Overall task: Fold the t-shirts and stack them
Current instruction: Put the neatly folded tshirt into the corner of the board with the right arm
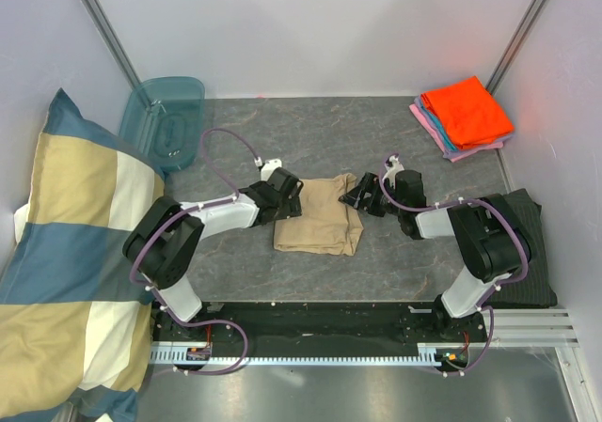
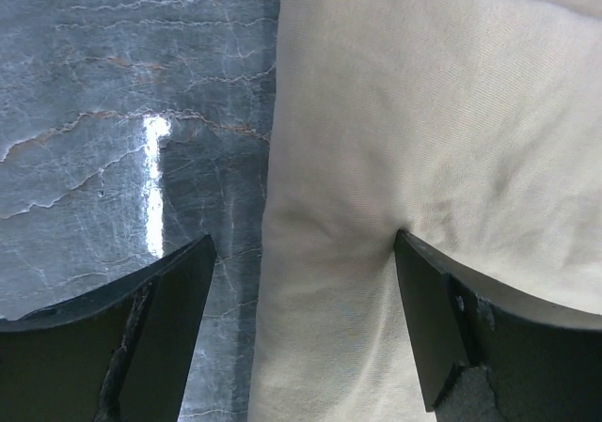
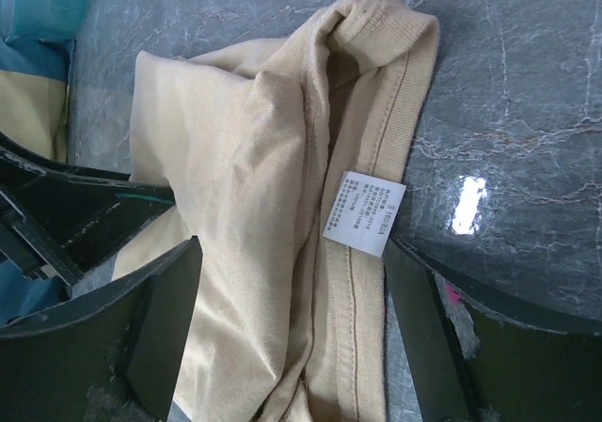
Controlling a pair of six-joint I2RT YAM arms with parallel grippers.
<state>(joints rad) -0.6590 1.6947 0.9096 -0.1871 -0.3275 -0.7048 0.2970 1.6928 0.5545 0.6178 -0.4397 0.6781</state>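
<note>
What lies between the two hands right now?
The tan t-shirt; the top view shows the left hand at its left edge and the right hand at its right.

Checked pillow (image 1: 66,253) at left, teal tray (image 1: 165,121) beyond it, dark cloth (image 1: 541,262) at right

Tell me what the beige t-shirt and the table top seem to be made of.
Beige t-shirt: likely matte cotton knit, judging by fine texture and ribbed collar. Table top: glossy grey marble look, pale veins, a light reflection; possibly laminate.
</note>
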